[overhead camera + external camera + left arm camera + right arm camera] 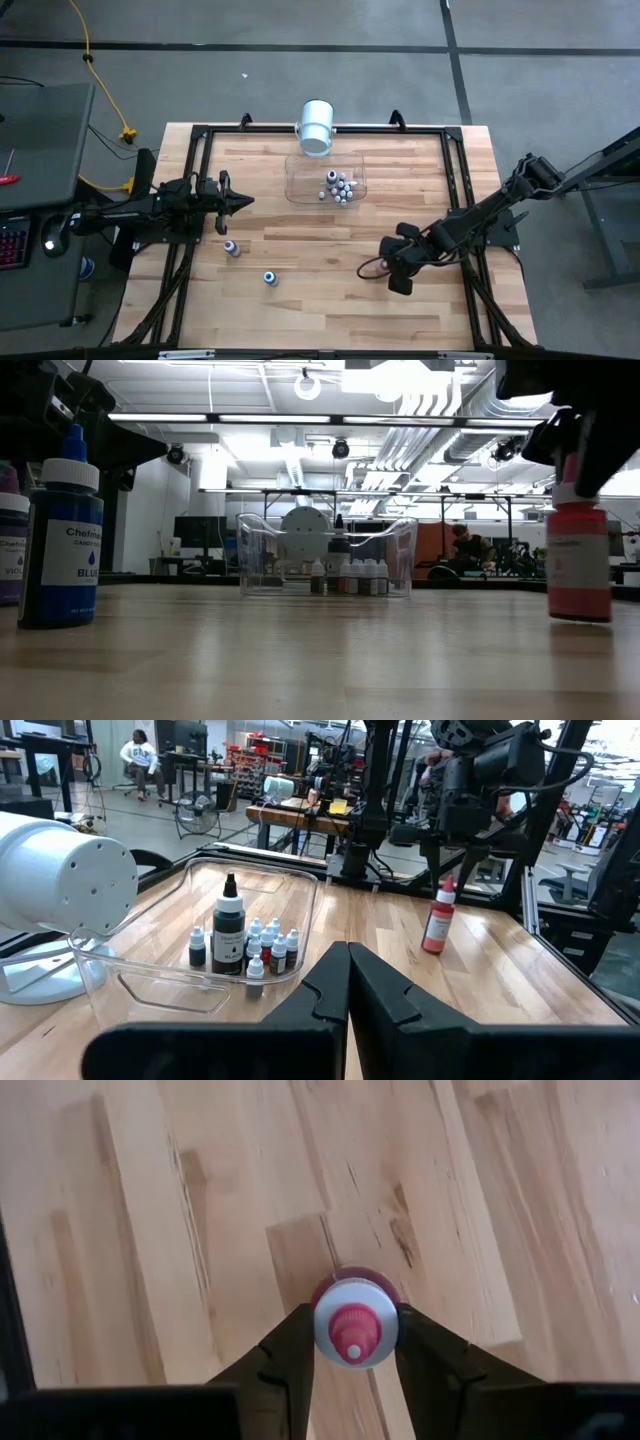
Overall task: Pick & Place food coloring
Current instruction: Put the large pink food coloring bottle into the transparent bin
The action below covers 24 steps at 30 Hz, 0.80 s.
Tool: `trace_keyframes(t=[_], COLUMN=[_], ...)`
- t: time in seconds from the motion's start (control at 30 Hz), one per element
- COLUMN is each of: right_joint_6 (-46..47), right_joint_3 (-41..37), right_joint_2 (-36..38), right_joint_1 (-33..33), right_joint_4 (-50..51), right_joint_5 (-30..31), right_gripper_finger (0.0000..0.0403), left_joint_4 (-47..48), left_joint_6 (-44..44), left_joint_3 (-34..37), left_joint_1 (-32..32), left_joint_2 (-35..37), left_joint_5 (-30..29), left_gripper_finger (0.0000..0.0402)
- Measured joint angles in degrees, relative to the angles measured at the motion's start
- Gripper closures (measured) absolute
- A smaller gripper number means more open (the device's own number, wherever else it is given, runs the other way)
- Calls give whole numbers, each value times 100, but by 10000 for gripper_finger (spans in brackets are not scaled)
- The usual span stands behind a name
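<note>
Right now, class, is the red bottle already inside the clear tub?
No. In the low view the red bottle stands on the bare table under the right gripper, well apart from the clear tub holding the small bottles.

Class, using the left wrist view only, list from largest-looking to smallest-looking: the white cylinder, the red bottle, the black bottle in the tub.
1. White cylinder, though it sits nearest the camera.
2. Black bottle.
3. Red bottle; it stands farther off.

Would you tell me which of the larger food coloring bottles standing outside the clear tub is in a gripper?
The pink bottle: the right gripper is shut on its cap. The blue bottle and purple bottle stand free.
</note>
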<state>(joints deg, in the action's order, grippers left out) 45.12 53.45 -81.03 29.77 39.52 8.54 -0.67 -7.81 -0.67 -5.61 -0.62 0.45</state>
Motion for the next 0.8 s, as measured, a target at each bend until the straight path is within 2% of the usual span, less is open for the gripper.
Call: trace_keyframes(t=[0.47,0.8], right_joint_6=[114,-487], right_joint_3=[34,1045], right_joint_2=[-2,-4], right_joint_1=[-627,-1301], right_joint_4=[-825,-69], right_joint_5=[4,362], right_gripper_finger=[294,294], left_joint_4=[0,0], left_joint_6=[1,2], left_joint_3=[0,0], left_joint_1=[0,-2], left_joint_2=[0,2], left_joint_5=[0,0], left_gripper_finger=[401,401])
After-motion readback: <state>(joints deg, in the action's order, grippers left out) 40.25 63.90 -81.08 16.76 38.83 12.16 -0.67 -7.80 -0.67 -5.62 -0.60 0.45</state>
